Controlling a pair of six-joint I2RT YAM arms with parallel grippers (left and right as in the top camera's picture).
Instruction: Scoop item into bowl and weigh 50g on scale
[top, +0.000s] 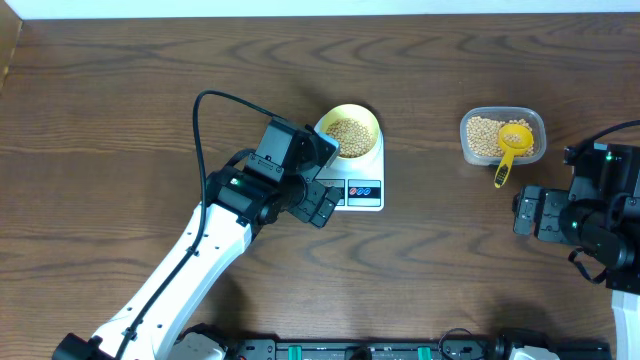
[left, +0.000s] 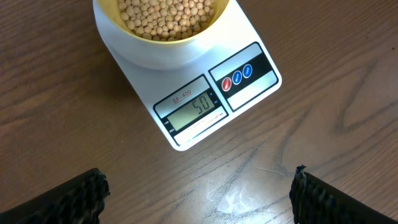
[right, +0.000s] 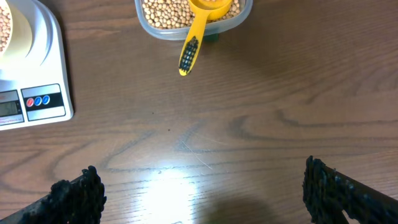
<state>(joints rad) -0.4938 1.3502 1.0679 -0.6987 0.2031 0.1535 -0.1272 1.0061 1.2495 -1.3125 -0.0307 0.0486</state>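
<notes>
Sitting on the round platform of the white scale (top: 365, 192), the pale yellow bowl (top: 374, 124) holds a heap of soybeans (top: 347, 131), and the display (left: 194, 109) reads 50. The left gripper (left: 199, 180) hangs just near-left of the scale, jaws spread wide and holding nothing. Well to the right, a clear container (top: 536, 128) of soybeans has a yellow scoop (top: 510, 150) resting across its near rim. The right gripper (right: 202, 177), also wide open and empty, hovers on the container's near side.
</notes>
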